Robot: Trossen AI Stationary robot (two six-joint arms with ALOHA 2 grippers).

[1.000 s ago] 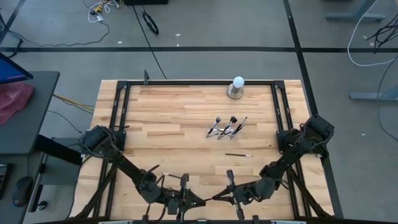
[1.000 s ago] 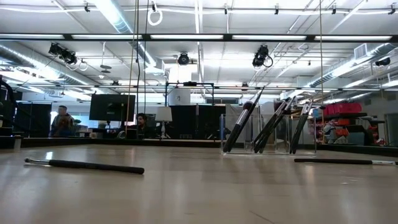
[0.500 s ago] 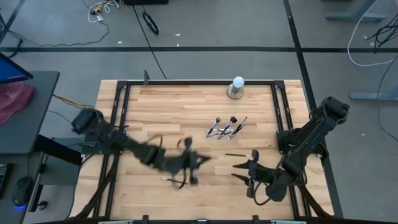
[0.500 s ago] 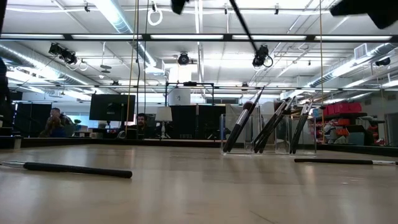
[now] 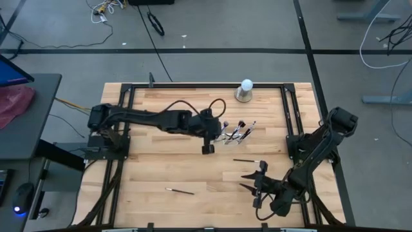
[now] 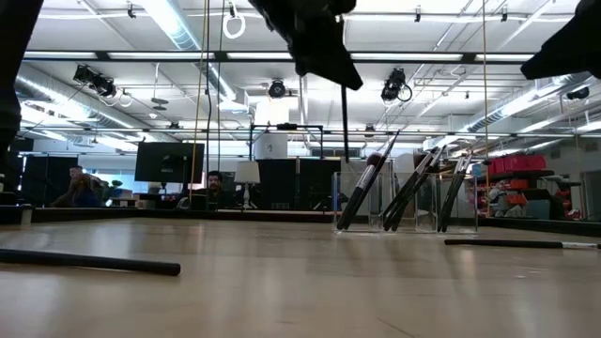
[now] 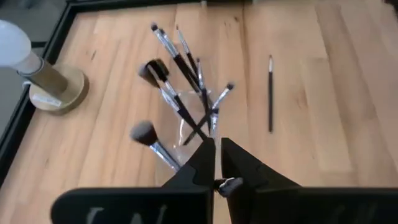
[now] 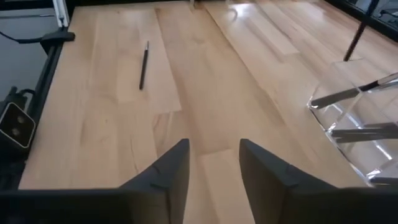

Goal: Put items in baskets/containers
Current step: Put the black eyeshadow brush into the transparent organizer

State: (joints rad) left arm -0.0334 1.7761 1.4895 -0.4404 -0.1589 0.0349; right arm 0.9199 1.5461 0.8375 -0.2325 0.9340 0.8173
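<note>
Currently the clear holder [image 5: 235, 134] already carries several brushes [image 7: 180, 68], standing tilted in it, so part of the work is done. Two brushes remain loose on the table [image 5: 161, 109]: one [image 5: 248, 160] lies just ahead of the right gripper [image 5: 251, 180], between it and the holder; the other [image 5: 179, 191] lies near the front edge, well behind the left gripper [image 5: 207, 145].

Note the left gripper: it hangs above the table just beside the holder, its fingers [image 7: 205, 163] pressed together. In the low view a thin dark rod [image 6: 344, 108] hangs straight down beneath it, most likely a brush pinched by its tip, though the wrist view does not show enough to confirm. If so, your next step is to carry it over the holder's open top and release it.

Note the right gripper: it hangs well above the front right of the table with its fingers [image 8: 168, 171] spread and nothing between them. The wrist view shows the holder off to one side and a loose brush [image 8: 143, 65] far ahead.

Judge the task roughly past halfway; two or three brushes remain.
</note>
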